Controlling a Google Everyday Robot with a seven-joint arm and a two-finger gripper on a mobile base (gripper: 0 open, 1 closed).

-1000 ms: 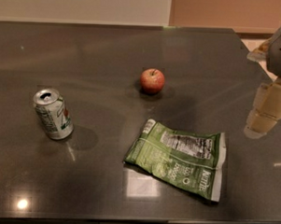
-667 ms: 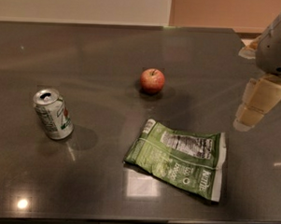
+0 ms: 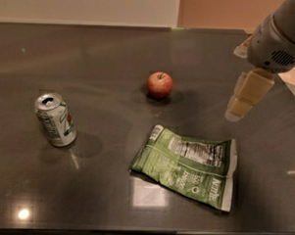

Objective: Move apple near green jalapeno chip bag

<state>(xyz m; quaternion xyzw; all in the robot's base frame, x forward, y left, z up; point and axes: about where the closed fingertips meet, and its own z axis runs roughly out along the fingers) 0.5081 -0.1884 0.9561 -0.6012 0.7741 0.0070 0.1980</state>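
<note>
The small red apple (image 3: 160, 84) sits upright on the dark table, in the middle toward the back. The green jalapeno chip bag (image 3: 186, 164) lies flat in front of it, to the right, label side up, a clear gap away from the apple. My gripper (image 3: 242, 100) hangs above the table at the right, to the right of the apple and behind the bag's right end. It holds nothing and touches neither object.
A silver-green soda can (image 3: 55, 120) stands upright at the left of the dark table (image 3: 91, 53). The table's right edge (image 3: 291, 91) runs close beside the arm. A wall stands behind the far edge.
My gripper has moved left and a little up in view, coming in over the table toward the apple's side. The apple, bag and can have not moved.
</note>
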